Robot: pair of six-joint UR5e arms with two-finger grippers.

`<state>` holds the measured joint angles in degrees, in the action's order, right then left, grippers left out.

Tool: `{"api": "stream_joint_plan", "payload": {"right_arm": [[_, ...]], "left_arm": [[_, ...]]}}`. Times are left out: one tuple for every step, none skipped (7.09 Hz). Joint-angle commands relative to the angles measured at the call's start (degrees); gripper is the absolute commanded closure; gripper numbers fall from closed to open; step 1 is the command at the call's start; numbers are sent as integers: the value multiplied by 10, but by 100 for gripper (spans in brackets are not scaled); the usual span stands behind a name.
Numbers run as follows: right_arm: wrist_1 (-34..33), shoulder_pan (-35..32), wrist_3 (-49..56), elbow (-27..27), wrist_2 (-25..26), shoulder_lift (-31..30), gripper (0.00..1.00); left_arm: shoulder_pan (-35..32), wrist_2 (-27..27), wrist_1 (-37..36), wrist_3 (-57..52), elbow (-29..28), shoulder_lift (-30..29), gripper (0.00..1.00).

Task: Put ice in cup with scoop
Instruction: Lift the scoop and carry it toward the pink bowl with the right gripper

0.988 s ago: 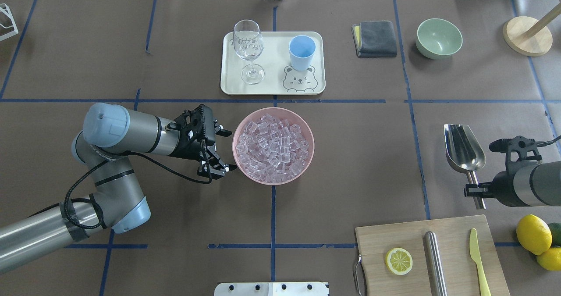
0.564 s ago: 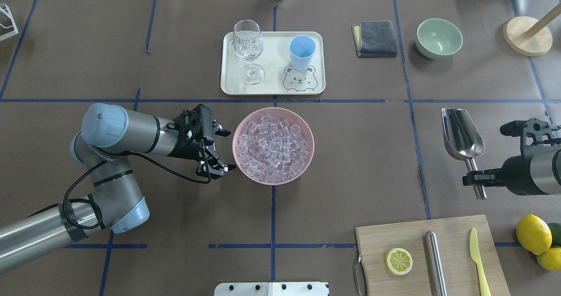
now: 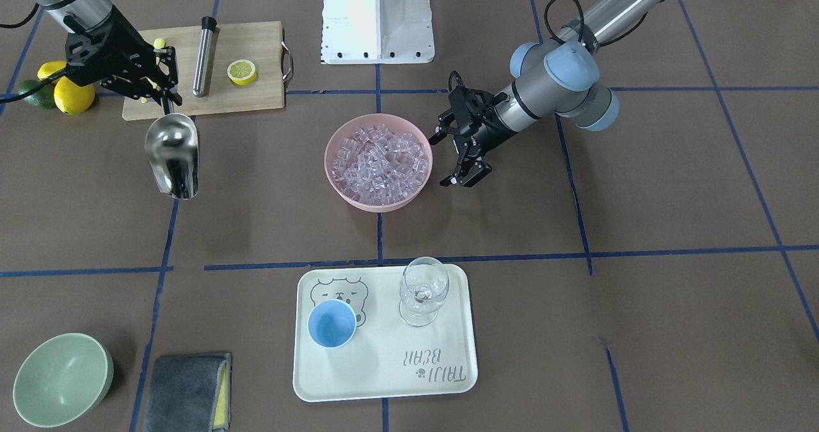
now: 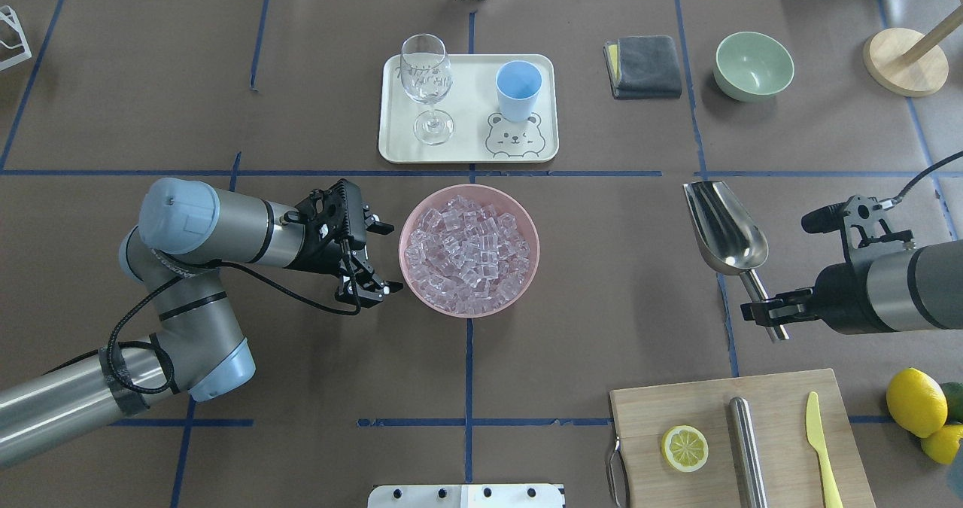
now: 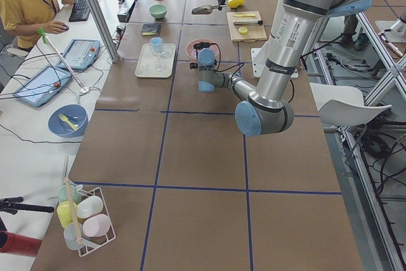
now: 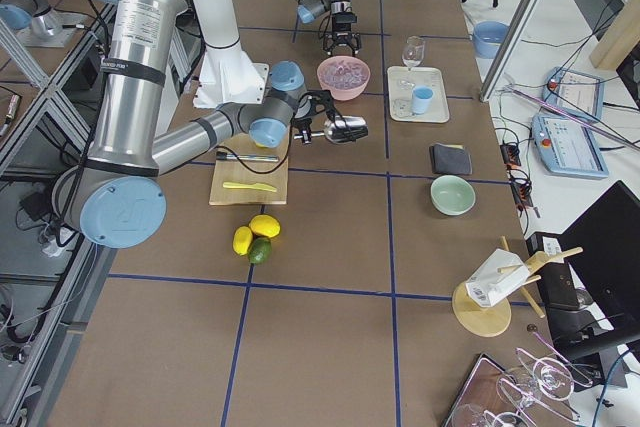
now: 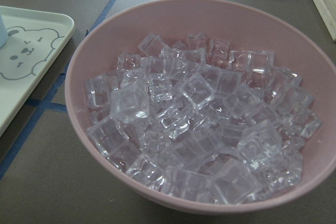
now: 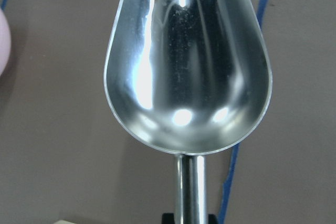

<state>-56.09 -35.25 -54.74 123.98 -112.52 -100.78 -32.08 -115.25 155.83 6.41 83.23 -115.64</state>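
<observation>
Front view: my right claw [image 3: 166,99] is clamped on the thin straight handle of one shiny steel scoop [image 3: 171,157].
Overhead: my left claw [image 4: 385,258] is spread, just beside one pink bowl [image 4: 525,218] heaped with glassy ice [image 4: 466,252] cubes. One smooth light-blue cup [image 4: 517,90] stands on the tray [image 4: 466,143] beyond that claw.

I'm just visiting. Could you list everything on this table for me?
ice: many, clear, heaped in the pink bowl
pink bowl: one, pink, table centre
cup: one, light blue, on the tray
wine glass: one, clear, on the tray
tray: one, cream with bear drawing, far middle
scoop: one, shiny steel, empty, held, right side
green bowl: one, pale green, far right
cloth: one, grey, beside green bowl
cutting board: one, wood, near right; carries lemon half, steel cylinder, yellow knife
lemons: two, yellow, beside board
left gripper: one, black, open, beside pink bowl
right gripper: one, black, shut on scoop handle
</observation>
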Motion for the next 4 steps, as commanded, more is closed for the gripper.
{"api": "stream_joint_plan", "payload": {"right_arm": [[-167,9,69,27,6,117,100],[-334,20,91,38,21,232,100],[-483,50,95,38,60,317,100],[-562,62,144,34,72,381,100]], "left_arm": [[1,-1,0,0,0,1,0],[1,-1,0,1,0,1,0],[1,-2,0,1,0,1,0],[0,-2,0,0,0,1,0]]}}
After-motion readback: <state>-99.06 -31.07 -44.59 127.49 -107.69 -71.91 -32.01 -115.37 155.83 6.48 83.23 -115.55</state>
